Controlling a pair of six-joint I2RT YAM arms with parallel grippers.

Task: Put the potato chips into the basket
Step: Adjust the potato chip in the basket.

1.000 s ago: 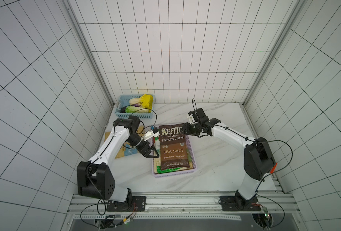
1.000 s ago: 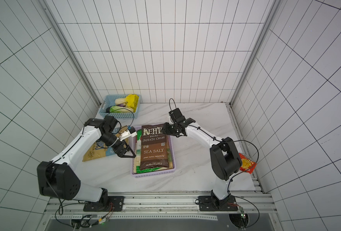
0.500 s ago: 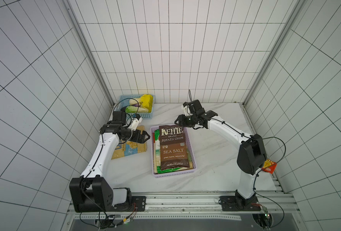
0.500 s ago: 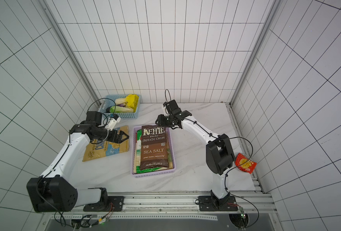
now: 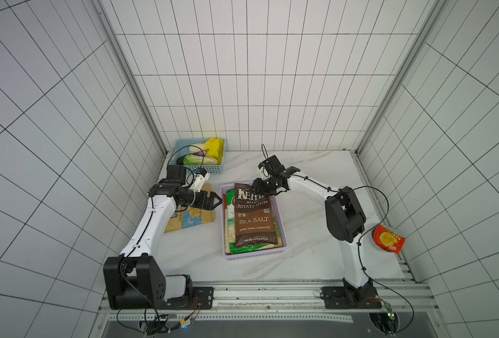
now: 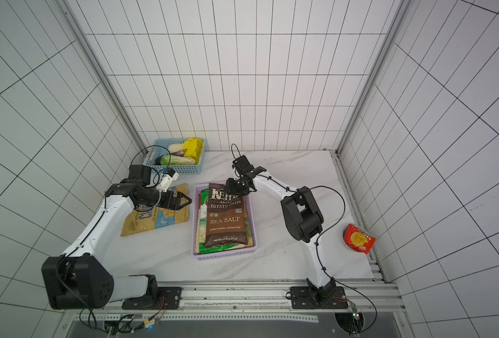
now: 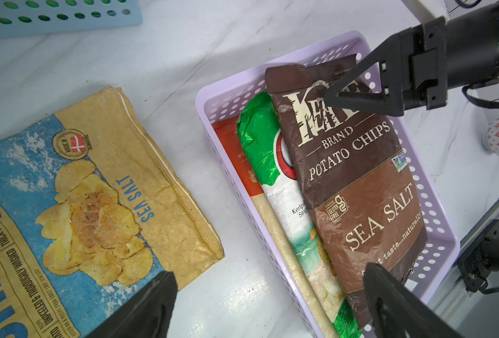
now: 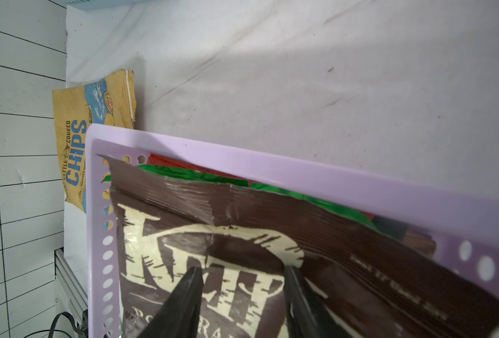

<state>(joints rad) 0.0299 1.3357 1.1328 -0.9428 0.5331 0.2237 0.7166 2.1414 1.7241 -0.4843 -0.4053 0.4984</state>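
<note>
Potato chips [image 5: 252, 216] stacked in the basket [image 5: 257, 254]; right gripper [image 8: 242, 273] half-open, empty. Left gripper [image 5: 217, 200], wide open, empty, should pinch the tan bag's [image 6: 160, 218] seam near the tabletop's [image 5: 309, 234] left edge.

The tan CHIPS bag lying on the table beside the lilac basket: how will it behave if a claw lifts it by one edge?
The tan CHIPS bag lies flat and creased, so it probably droops from the held edge. It looks thin, so likely light for its size. Its matte, wrinkled skin may slip less than the glossy green bag.
</note>
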